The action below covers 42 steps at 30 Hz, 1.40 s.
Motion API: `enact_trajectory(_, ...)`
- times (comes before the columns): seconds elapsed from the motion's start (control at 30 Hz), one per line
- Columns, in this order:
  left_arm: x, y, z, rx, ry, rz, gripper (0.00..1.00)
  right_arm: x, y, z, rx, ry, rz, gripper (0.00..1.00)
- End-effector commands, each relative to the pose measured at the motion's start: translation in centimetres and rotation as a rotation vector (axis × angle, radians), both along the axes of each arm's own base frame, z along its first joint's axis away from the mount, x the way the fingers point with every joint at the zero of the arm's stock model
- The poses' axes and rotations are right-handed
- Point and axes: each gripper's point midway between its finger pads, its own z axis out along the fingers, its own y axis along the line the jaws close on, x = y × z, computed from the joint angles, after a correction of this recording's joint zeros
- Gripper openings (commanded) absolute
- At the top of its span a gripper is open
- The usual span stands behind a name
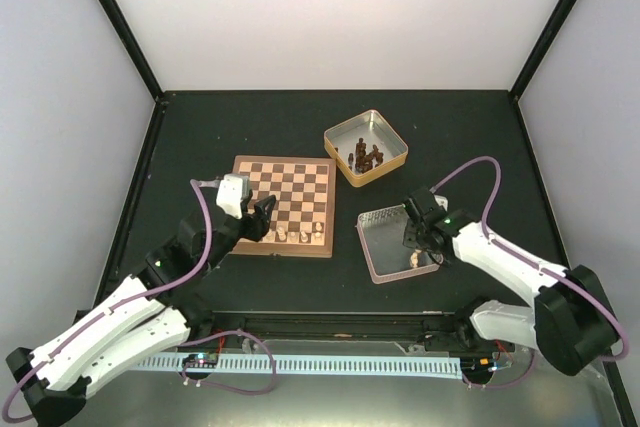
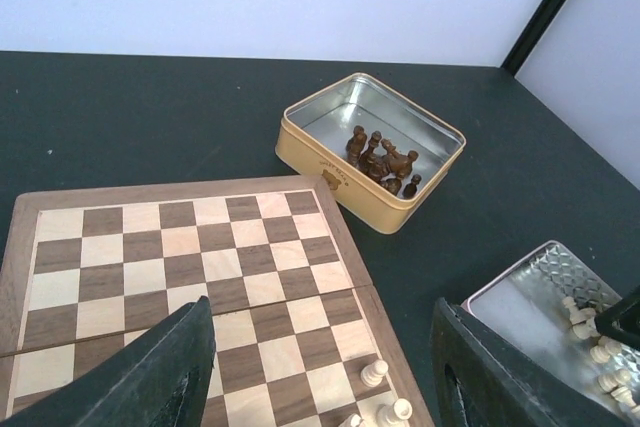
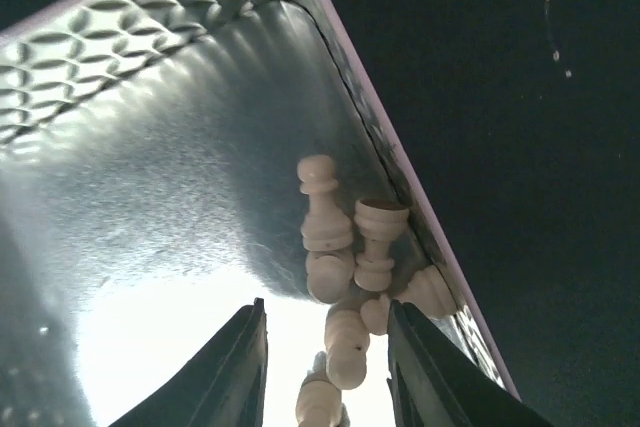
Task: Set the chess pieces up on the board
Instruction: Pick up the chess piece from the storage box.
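Pieces: only a few stood on the board, along its near edge toward the right corner. The rest were in the far tin and the near tin, so most of the set-up was judged outstanding. Left jaws hung apart and empty over the board's near edge. Right jaws, also apart, straddled pieces in the near tin, gripping none.
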Motion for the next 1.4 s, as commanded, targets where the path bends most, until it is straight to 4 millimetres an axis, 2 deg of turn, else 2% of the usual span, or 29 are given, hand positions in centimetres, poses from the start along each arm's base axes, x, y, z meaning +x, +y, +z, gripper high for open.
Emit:
enact_trajectory(0.0,0.1,0.2,0.8,0.001,-0.026,0.007,0.61,0.2,-0.3,-0.9,-0.022,0.026,0.008,0.33)
enact_trajectory(0.23,0.2,-0.1,0.8,0.001,-0.019,0.0,0.61,1.6,-0.3,-1.8,-0.078,0.03,0.031,0.33)
enact_trajectory(0.5,0.1,0.1,0.7,0.001,-0.017,0.002,0.62,2.5,-0.5,-2.4,-0.123,0.025,0.033,0.24)
enact_trajectory(0.83,0.2,0.2,0.6,0.003,-0.015,0.007,0.62,3.1,-0.4,-1.6,-0.143,0.019,0.053,0.17)
enact_trajectory(0.93,0.2,0.2,0.6,0.004,-0.013,0.007,0.62,3.0,-0.5,-1.6,-0.157,0.034,0.056,0.27)
enact_trajectory(1.0,0.2,0.2,0.6,0.004,-0.014,0.009,0.61,3.0,-0.5,-1.6,-0.158,0.033,0.057,0.28)
enact_trajectory(1.17,0.2,0.3,0.5,0.008,-0.012,0.01,0.61,3.2,0.0,-1.8,-0.134,0.031,0.073,0.16)
enact_trajectory(1.37,0.1,0.4,0.4,0.009,-0.007,0.013,0.61,2.8,0.1,-2.7,-0.138,0.063,0.074,0.16)
